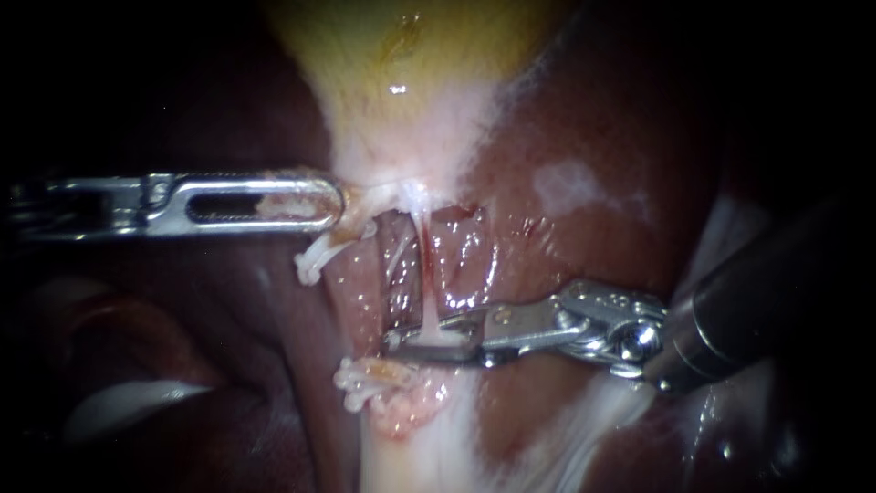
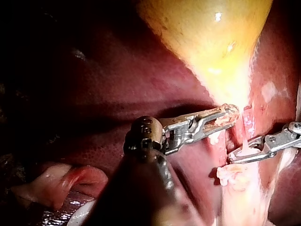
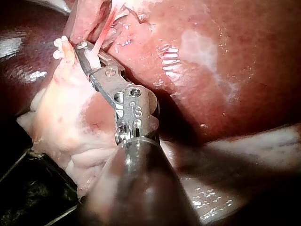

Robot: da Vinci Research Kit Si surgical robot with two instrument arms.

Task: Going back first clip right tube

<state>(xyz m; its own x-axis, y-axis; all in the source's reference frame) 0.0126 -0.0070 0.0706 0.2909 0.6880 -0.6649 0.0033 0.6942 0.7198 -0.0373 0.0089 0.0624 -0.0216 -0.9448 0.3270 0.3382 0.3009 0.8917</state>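
The right instrument (image 1: 392, 344), entering from the right edge, is shown with its claw closed narrowly on the thin white tube (image 1: 424, 274) at frame centre, which is run vertically, crosswise to the claw. Withdrawal would be made rightward, along the shaft. The gallbladder (image 1: 401, 82), upper centre, is clamped by the left instrument (image 1: 336, 201); liver (image 1: 584, 137) is seen close behind.
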